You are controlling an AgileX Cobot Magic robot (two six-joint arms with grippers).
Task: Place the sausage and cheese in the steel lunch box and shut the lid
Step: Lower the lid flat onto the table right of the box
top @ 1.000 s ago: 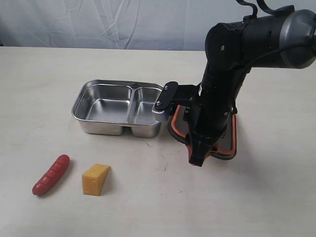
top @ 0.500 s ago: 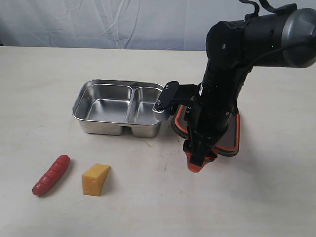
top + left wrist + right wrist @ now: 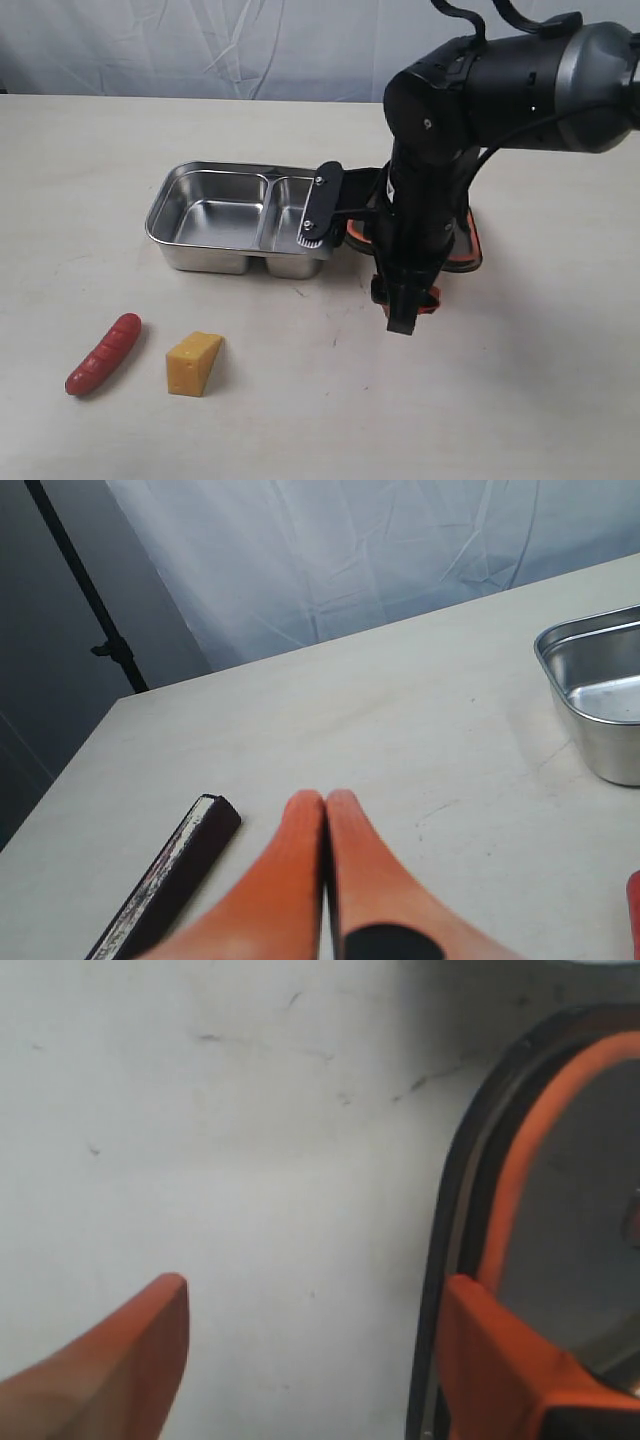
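The red sausage [image 3: 103,353] and the yellow cheese [image 3: 194,364] lie side by side on the table, in front of the empty steel lunch box [image 3: 205,258]. The dark lid [image 3: 465,245] with its orange seal lies flat just right of the box, mostly hidden under my right arm. My right gripper [image 3: 403,305] points down at the lid's near-left edge. In the right wrist view this gripper [image 3: 315,1290] is open: one finger over bare table, the other over the lid [image 3: 560,1210] rim. My left gripper [image 3: 325,800] is shut on nothing, high over the table.
In the left wrist view a dark flat bar [image 3: 170,875] lies on the table beside the fingers, and a corner of the lunch box [image 3: 600,700] shows. A pale curtain hangs behind the table.
My right arm has turned a little, and its jaws have spread wider. Less of the lid shows from under the arm now. Sausage, cheese and box have not moved.
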